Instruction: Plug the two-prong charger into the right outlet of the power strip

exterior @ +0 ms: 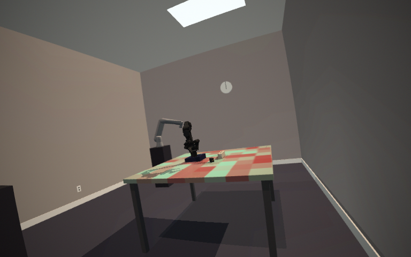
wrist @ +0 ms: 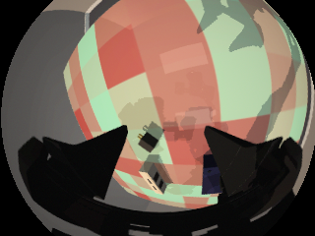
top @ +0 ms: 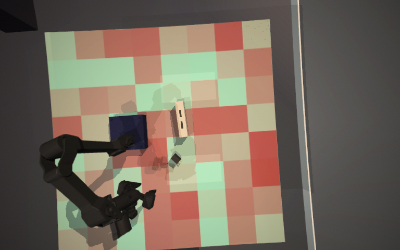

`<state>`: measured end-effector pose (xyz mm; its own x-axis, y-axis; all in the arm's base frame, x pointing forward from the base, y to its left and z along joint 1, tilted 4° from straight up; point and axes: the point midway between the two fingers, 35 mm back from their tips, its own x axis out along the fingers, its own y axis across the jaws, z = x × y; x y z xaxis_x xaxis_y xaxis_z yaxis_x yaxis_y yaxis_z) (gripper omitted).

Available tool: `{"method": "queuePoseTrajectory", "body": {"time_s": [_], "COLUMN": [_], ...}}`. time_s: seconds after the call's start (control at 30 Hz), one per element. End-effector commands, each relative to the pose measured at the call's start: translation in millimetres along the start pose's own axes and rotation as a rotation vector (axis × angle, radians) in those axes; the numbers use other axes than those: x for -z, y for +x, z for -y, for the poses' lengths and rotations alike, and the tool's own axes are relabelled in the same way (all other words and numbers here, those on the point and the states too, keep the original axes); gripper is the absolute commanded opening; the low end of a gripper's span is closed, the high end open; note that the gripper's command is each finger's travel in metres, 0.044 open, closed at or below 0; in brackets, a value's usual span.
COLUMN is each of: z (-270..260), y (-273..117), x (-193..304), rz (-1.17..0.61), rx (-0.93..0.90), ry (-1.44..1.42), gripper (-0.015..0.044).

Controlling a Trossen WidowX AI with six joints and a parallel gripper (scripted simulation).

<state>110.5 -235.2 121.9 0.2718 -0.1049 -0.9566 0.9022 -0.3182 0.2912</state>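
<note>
The small dark charger [top: 176, 158] [exterior: 211, 159] [wrist: 149, 143] lies on the checkered table, its two prongs pointing sideways to the lower right in the top view. The cream power strip [top: 180, 119] [exterior: 221, 155] [wrist: 149, 180] stands beyond it, with two dark outlets in a row. My gripper [top: 148, 187] [wrist: 167, 129] is open and empty, raised above the table. In the top view it appears to the lower left of the charger. In the wrist view the charger appears between the fingertips, well below them. Small details of the outlets are hard to make out.
The dark blue base block [top: 117, 125] [exterior: 199, 157] [wrist: 212, 181] of my arm sits left of the power strip in the top view. The table's edge [exterior: 197, 180] shows in the exterior view. A grey arm [exterior: 159, 130] stands on a dark pedestal behind the table.
</note>
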Motion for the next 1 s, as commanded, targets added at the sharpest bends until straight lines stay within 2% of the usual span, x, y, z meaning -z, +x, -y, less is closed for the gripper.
{"method": "queuePoseTrajectory", "body": {"time_s": [0.0, 0.97], "z": [-7, -48], "y": [7, 54], "x": [5, 64], "rz": [-0.013, -0.135], "rx": [0.024, 0.19], "ry": [-0.068, -0.545], "gripper": [0.044, 0.044]}}
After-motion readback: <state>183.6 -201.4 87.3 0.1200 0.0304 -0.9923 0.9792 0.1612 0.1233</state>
